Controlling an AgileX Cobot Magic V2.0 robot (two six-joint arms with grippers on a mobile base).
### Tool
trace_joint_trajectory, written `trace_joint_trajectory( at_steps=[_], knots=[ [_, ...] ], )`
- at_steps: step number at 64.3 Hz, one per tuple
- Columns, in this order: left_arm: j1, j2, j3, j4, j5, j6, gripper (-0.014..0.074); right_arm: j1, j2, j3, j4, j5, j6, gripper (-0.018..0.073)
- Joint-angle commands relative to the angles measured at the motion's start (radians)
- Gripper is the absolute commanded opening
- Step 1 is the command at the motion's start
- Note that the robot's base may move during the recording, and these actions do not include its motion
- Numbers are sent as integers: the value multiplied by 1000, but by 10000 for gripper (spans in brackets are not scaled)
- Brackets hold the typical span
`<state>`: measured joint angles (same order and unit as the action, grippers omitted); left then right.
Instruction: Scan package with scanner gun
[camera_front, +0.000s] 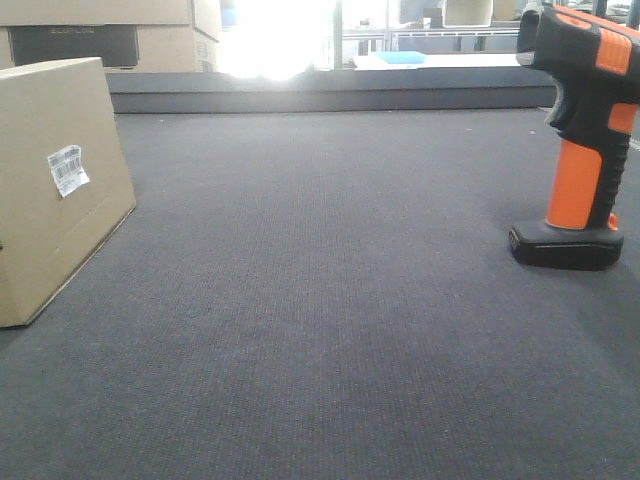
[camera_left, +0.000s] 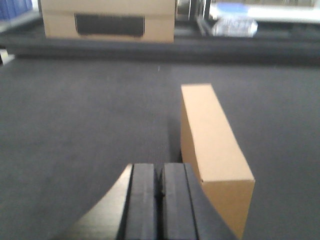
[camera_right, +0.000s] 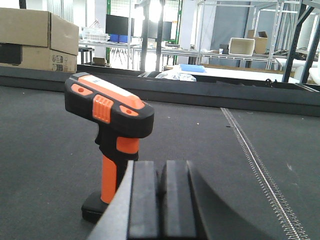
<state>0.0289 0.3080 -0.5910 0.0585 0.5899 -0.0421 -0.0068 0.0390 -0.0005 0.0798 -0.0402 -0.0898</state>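
1. In the front view, the package (camera_front: 55, 190) sits at the left edge of the frame on the dark mat (camera_front: 320, 340), and the frame cuts off part of it. It is a plain tan cardboard box. A small white barcode label (camera_front: 67, 169) is stuck on the side that faces the middle of the picture.
2. The scanner gun (camera_front: 580, 140) stands upright at the right edge of the same view. Its flat black base rests on the mat, its orange handle rises from the base, and its head reaches the upper right corner. It is well apart from the package, with bare mat between them.
3. In the left wrist view, the left gripper (camera_left: 159, 172) fills the bottom centre. Its two black pads are pressed together with nothing between them. The package (camera_left: 215, 150) lies just beyond it in the lower right and runs lengthwise away from the camera. I cannot tell whether the gripper touches it.
4. In the right wrist view, the right gripper (camera_right: 161, 170) is at the bottom centre. Its pads are also pressed together and hold nothing. The scanner gun (camera_right: 112, 130) stands upright just ahead of it, left of centre. The gripper hides part of the base.
5. Stacked cardboard boxes (camera_left: 107, 20) with a dark panel sit beyond the mat, at the top left of the left wrist view.
6. A stitched seam (camera_right: 260, 165) crosses the mat on the right of the right wrist view.
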Motion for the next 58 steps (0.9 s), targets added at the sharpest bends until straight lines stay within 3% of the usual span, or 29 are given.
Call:
trace_joint_trajectory(
  at_steps=[1, 7, 11, 25, 36, 43, 51, 58],
  knots=[
    [-2, 119, -102, -3, 116, 14, -111, 4, -4, 1, -7, -20, -7, -153],
    [-2, 241, -207, -3, 247, 14, -111, 4, -4, 1, -7, -20, -7, -153],
    [-2, 316, -256, -3, 270, 14, -111, 4, -4, 1, -7, -20, -7, -153],
    [-2, 461, -316, -10, 157, 14, -111, 4, -4, 1, -7, -20, -7, -153],
    [-8, 647, -433, -145, 232, 14, -111, 4, -4, 1, -7, -20, -7, -153],
    [-42, 754, -524, -137, 239, 7, -111, 4, -4, 1, -7, -20, -7, -153],
    [-88, 850, -608, -95, 260, -58, -111, 4, -4, 1, -7, -20, -7, -153],
    [-154, 908, -658, -59, 277, -77, -111, 4, -4, 1, -7, -20, -7, -153]
  ],
)
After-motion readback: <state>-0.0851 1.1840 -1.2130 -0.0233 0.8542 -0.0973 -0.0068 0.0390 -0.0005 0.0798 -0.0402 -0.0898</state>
